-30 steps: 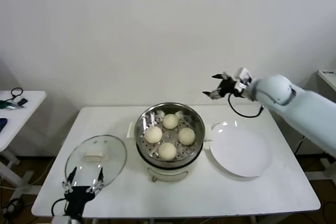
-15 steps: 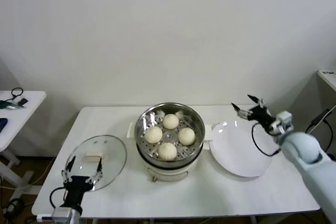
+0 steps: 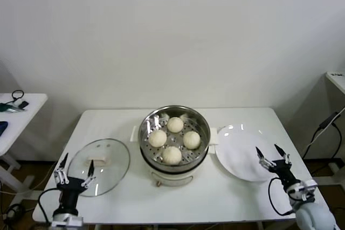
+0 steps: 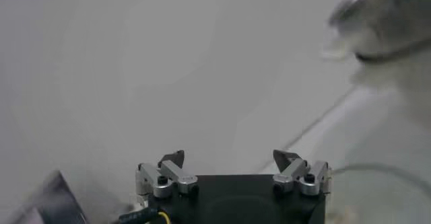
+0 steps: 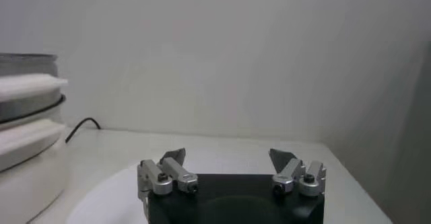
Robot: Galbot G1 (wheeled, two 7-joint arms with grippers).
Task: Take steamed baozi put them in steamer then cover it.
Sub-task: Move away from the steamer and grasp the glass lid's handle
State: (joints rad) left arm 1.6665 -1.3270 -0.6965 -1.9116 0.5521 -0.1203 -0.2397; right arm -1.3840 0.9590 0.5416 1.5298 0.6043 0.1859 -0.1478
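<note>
Baozi (image 3: 172,154) sat in steamer (image 3: 174,133); cover (image 3: 98,165) lay lower left; spread left gripper (image 3: 75,176) risked slipping off its handle

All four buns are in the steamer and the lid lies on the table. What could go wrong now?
The glass lid lies flat near the table's front-left edge; the open left gripper might push it off. Its handle is low and could slip. The four baozi sit below the steamer's rim, but a tilted lid might press them.
</note>
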